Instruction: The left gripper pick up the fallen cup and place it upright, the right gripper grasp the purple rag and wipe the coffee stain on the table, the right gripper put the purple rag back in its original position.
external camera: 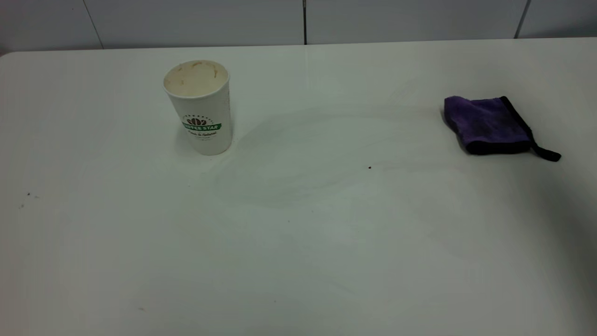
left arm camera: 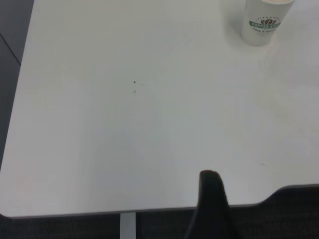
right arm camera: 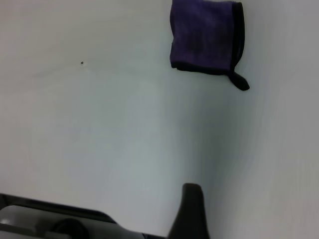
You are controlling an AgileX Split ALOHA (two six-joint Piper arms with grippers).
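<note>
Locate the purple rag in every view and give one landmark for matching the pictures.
Exterior view: purple rag lies flat at right, on the table.
Left wrist view: not in it.
Right wrist view: purple rag at the upper edge.
Shared landmark: tiny dark speck.

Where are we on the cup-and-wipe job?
Looks essentially done. The cup stands upright on the table. No brown blotches show, only faint wipe streaks and a tiny dark speck. The purple rag lies folded at the table's right, untouched by either arm. Nothing is in hand: each wrist view shows one fingertip of its own gripper, back at the table edge. Nothing visibly left.
</note>
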